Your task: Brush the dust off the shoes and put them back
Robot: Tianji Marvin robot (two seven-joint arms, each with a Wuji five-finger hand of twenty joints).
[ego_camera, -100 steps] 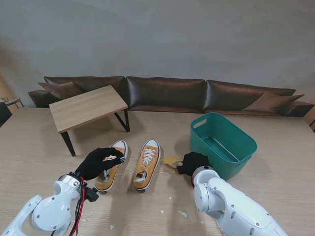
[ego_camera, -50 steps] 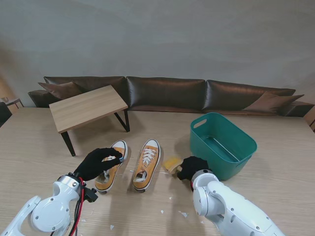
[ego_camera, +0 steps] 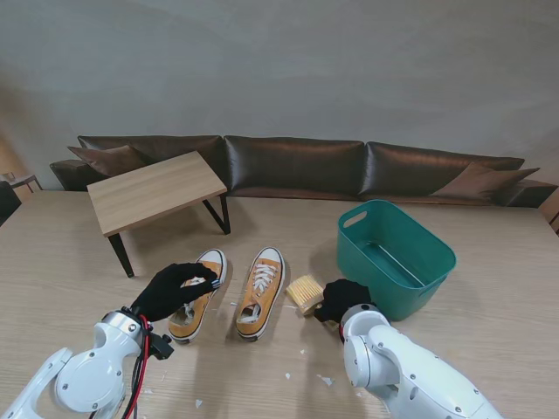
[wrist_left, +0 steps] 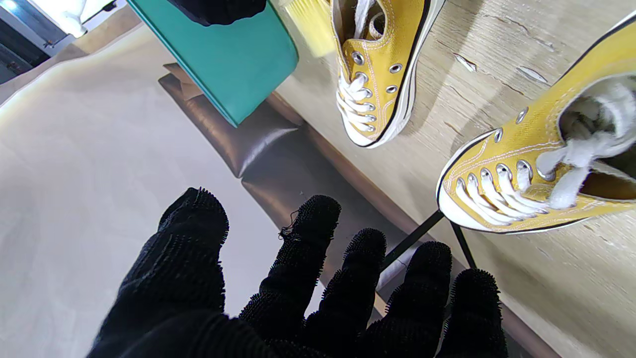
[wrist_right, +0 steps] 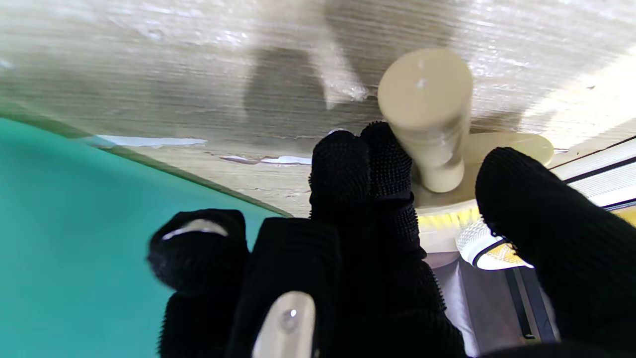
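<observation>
Holding the brush (ego_camera: 305, 292) by its cream handle (wrist_right: 428, 119), the right hand (ego_camera: 343, 298) has its gloved fingers (wrist_right: 382, 164) curled round the stem and the thumb set on the other side, so it is clamped on the tool rather than spread. From the stand's view the brush sits between the green tub (ego_camera: 397, 255) and the right shoe (ego_camera: 261, 291), bristles turned toward the shoe and just beside it. The left hand (ego_camera: 175, 289) hangs over the left shoe (ego_camera: 198, 293) with its fingers (wrist_left: 308, 258) spread and nothing in them; they are clear of the canvas, not resting on it.

Whether the step in hand is carrying the brush onto the right shoe or setting it down on the table beside it, I cannot quite tell. If it is to be set down, bring the brush to rest on the wooden table (ego_camera: 489, 288), clear of the shoe, before opening the fingers. The grip appears to sit low on the stem, which should give good control, but pressure should be light. Both shoes stand side by side, toes away from me, and should end there
</observation>
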